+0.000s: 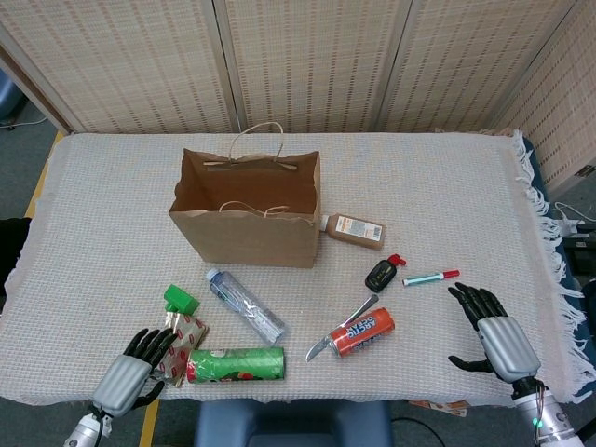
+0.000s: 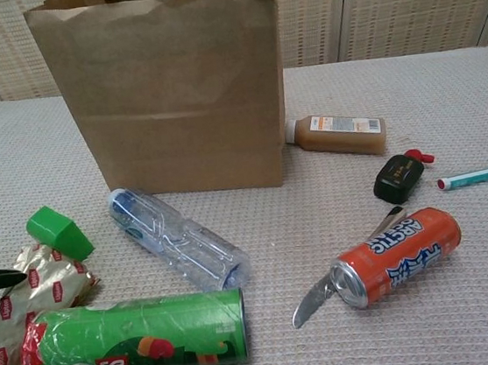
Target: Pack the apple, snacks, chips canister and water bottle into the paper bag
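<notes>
Reaching for snacks [image 1: 182, 335] with left hand [image 1: 132, 377], at near-left table [image 1: 112, 214] edge. Fingers apart, dark tips touching or just over foil pack's left end; not clamped on it as far as head view shows. Only one fingertip visible in chest view, at pack's left edge, so contact hard to call. Right hand [image 1: 491, 331] hovering over cloth at far right, fingers spread, holding nothing, fingertips near pen.

Judged step: first pick, snacks. Nothing packed, as far as visible: bag [image 1: 248, 207] upright, mouth open, inside looking bare from head view, though bottom partly hidden.

Task items: snacks lying flat just left of canister [image 1: 236, 364], partly tucked against its lid end. Canister on its side at near edge. Bottle [image 1: 246, 304] on its side, diagonal, between bag and canister. Green block [image 1: 182, 301] just above snacks; no apple shape seen, cannot tell whether this stands in for it.

Next move, as judgement: closing fingers around foil pack, lifting clear of canister, carrying up and over bag's front rim, dropping inside. Thin flat pack on cloth, so likely needing a pinch at the edge or a slide off canister first. Risk: nudging canister into a roll, or catching bag rim and tipping it.

Distractors: can [image 1: 362, 332], knife [image 1: 340, 330], brown bottle [image 1: 353, 229], black fob [image 1: 379, 275], pen [image 1: 430, 277]. Leaving alone.
</notes>
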`<state>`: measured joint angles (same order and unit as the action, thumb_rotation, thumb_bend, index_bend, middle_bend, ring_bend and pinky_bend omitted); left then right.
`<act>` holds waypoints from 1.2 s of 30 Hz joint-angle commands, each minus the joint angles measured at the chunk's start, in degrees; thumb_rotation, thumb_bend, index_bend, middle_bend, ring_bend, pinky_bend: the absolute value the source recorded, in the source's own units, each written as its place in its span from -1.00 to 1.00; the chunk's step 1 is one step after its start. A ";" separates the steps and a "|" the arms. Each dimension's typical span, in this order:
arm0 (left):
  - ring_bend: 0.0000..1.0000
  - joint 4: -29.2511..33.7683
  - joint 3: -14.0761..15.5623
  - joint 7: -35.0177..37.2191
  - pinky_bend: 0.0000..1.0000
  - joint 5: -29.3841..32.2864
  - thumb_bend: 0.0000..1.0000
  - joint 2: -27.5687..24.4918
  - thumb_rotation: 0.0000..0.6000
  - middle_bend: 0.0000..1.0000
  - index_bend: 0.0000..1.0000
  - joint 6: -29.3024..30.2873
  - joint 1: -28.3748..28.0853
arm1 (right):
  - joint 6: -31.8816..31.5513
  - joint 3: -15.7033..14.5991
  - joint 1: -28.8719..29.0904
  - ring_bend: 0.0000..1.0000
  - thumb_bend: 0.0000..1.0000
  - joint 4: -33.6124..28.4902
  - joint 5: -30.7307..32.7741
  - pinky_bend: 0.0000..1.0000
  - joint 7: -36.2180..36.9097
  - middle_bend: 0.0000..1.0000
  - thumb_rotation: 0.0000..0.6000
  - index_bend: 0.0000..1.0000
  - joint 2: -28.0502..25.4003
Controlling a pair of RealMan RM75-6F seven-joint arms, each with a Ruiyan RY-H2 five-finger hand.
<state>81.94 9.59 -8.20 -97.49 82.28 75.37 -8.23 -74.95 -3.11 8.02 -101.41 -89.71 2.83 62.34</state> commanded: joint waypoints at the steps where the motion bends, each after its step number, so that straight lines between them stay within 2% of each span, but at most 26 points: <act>1: -1.00 -0.19 -0.12 -0.22 -0.98 0.27 -0.27 0.38 1.00 -1.00 -1.00 -0.78 -0.43 | 0.05 -0.03 -0.02 -1.00 -1.00 -0.06 0.06 -1.00 -0.06 -1.00 1.00 -1.00 -0.01; 9: -1.00 -0.80 -2.93 -0.97 -0.92 4.08 -0.27 1.83 1.00 -1.00 -1.00 -3.65 -2.01 | 0.35 -0.02 0.05 -1.00 -1.00 -0.30 0.36 -1.00 -0.26 -1.00 1.00 -1.00 0.07; 12: -0.99 -2.12 -4.49 -0.56 -0.68 5.45 -0.22 3.16 1.00 -1.00 -0.94 -3.79 -2.53 | 0.38 0.02 0.05 -1.00 -1.00 -0.36 0.45 -1.00 -0.35 -1.00 1.00 -1.00 0.08; 13: -0.94 -2.59 -4.86 -0.43 -0.55 5.71 -0.19 3.56 1.00 -0.99 -0.85 -3.77 -2.67 | 0.34 0.02 0.02 -1.00 -1.00 -0.36 0.49 -1.00 -0.31 -1.00 1.00 -1.00 0.08; 15: -0.72 -3.58 -5.48 -0.35 -0.29 6.44 -0.13 4.34 1.00 -0.83 -0.60 -4.10 -2.99 | 0.35 0.06 0.04 -1.00 -1.00 -0.36 0.53 -1.00 -0.22 -1.00 1.00 -1.00 0.08; 17: -0.42 -4.08 -5.94 -0.61 -0.01 7.33 -0.04 4.85 1.00 -0.51 -0.26 -4.46 -3.14 | 0.45 0.07 0.08 -1.00 -1.00 -0.39 0.59 -1.00 -0.23 -1.00 1.00 -1.00 0.07; 18: -0.33 -4.53 -6.33 -1.13 0.07 7.89 0.01 5.29 1.00 -0.41 -0.15 -4.39 -3.13 | 0.51 0.05 0.09 -1.00 -1.00 -0.43 0.62 -1.00 -0.23 -1.00 1.00 -1.00 0.07; 20: -0.02 -5.20 -6.73 -1.74 0.30 8.60 0.15 5.92 1.00 -0.06 0.16 -4.17 -3.01 | 0.55 0.05 0.11 -1.00 -1.00 -0.48 0.63 -1.00 -0.20 -1.00 1.00 -1.00 0.04; 22: 0.13 -5.86 -7.11 -2.13 0.42 9.04 0.22 6.35 1.00 0.15 0.30 -3.70 -2.90 | 0.53 0.05 0.10 -1.00 -1.00 -0.46 0.64 -1.00 -0.18 -1.00 1.00 -1.00 0.03; 26: 0.29 -6.19 -7.60 -1.90 0.54 9.41 0.28 6.57 1.00 0.33 0.45 -2.93 -2.77 | 0.54 0.07 0.10 -1.00 -1.00 -0.46 0.67 -1.00 -0.09 -1.00 1.00 -1.00 0.01; 29: 0.36 -3.86 -11.34 0.71 0.59 10.71 0.30 5.35 1.00 0.41 0.51 0.43 -3.01 | 0.57 0.09 0.13 -1.00 -1.00 -0.48 0.69 -1.00 -0.09 -1.00 1.00 -1.00 -0.01; 36: 0.44 3.75 -16.77 3.03 0.64 14.49 0.34 1.43 1.00 0.49 0.57 2.82 -3.75 | 0.33 0.14 0.06 -1.00 -1.00 -0.48 0.58 -1.00 0.08 -1.00 1.00 -1.00 -0.03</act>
<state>83.36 -5.46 -6.25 -84.56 85.25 77.23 -11.73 -74.62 -2.97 8.08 -101.89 -89.13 2.90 62.32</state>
